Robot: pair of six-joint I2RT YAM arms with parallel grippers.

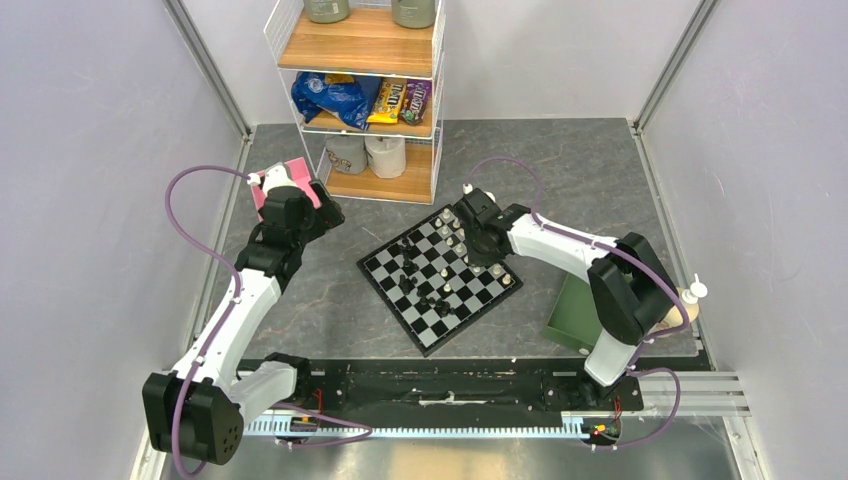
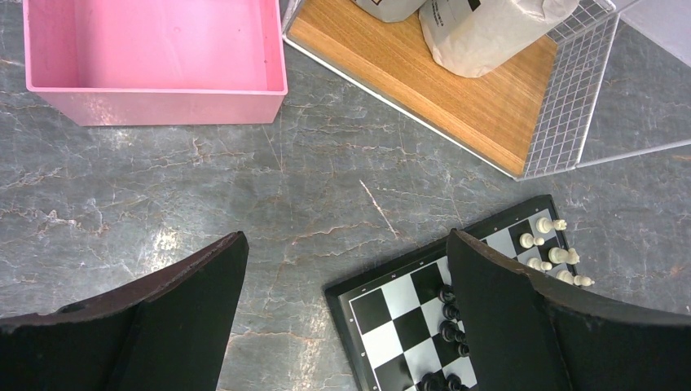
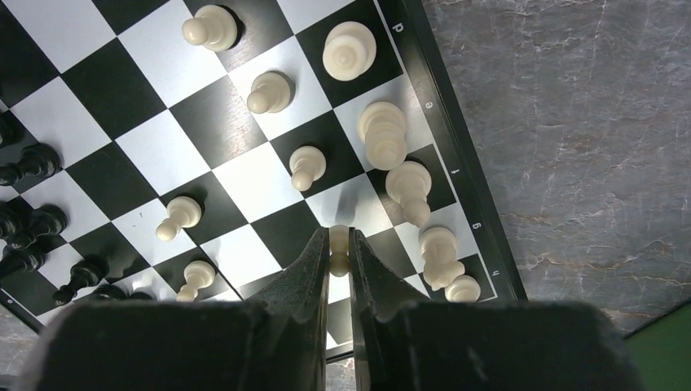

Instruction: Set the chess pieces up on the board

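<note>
the grey marbled table [image 1: 600, 180] holds everything. one wire shelf rack [image 1: 360, 45] stands at the far side, and two paper rolls [image 1: 385, 155] sit on its lowest shelf.

one board [image 1: 396, 307] lies turned like a diamond between the two arms. the right gripper [image 3: 339, 236] is directly above its far right part. one pink box [image 2: 155, 106] sits ahead and to the left of the left gripper [image 2: 346, 235]. one green tray [image 1: 570, 315] lies behind the right gripper, beside that arm's elbow.

the left gripper's two fingers are spread wide with nothing between them. it hangs over bare table, with a corner of the board under its right finger.

the right gripper's fingers are pressed in on one cream pawn [image 3: 339, 248], pinching it by the head. i cannot tell whether the pawn touches the board.

counting the pawn, eleven cream pieces [image 3: 383, 134] show in the right wrist view. the other ten stand on squares ahead of the fingers and to either side, the nearest just to the right along the rim.

at least five black pieces [image 3: 33, 163] crowd far left of the fingers, too cramped to count surely.
</note>
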